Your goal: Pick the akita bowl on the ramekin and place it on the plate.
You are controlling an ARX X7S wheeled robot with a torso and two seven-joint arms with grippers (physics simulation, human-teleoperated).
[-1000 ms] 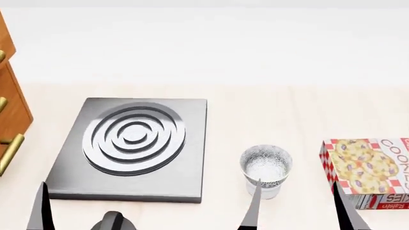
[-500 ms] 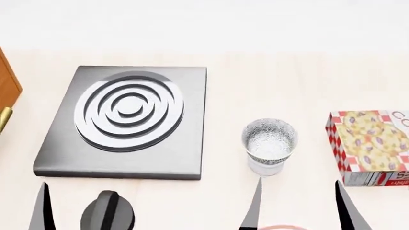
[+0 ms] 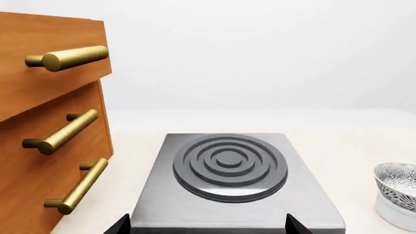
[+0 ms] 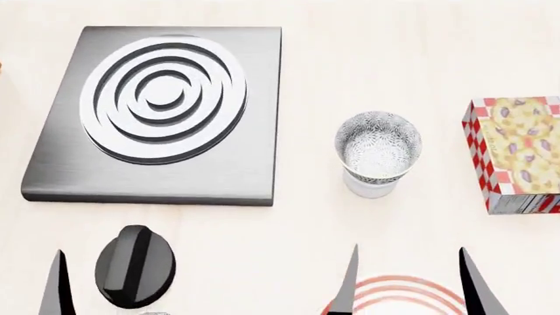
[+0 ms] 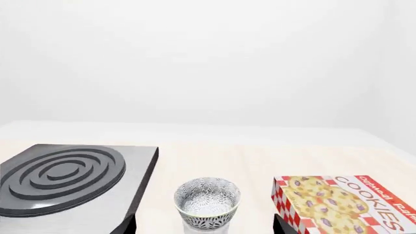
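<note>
The speckled akita bowl [image 4: 378, 146] sits upright in the small white ramekin [image 4: 369, 188] on the pale counter, to the right of the stove. It also shows in the right wrist view as the bowl [image 5: 206, 201] on the ramekin [image 5: 195, 228], and in the left wrist view as the bowl [image 3: 396, 181] on the ramekin [image 3: 398, 215]. The red-ringed plate [image 4: 398, 293] lies at the near edge, partly cut off. My right gripper [image 4: 408, 249] is open above the plate, short of the bowl, and its jaws frame the bowl in the right wrist view [image 5: 204, 226]. My left gripper [image 3: 208, 224] is open and empty near the stove's front edge.
A grey square hob [image 4: 166, 105] with a ringed burner fills the left. A black knob [image 4: 134, 266] lies in front of it. A cookie box [image 4: 516, 151] stands right of the bowl. Wooden drawers [image 3: 46, 136] with brass handles stand left of the hob.
The head view has tilted down: hob, bowl and box slid up the picture, and the knob and plate came into view. Both grippers stay open.
</note>
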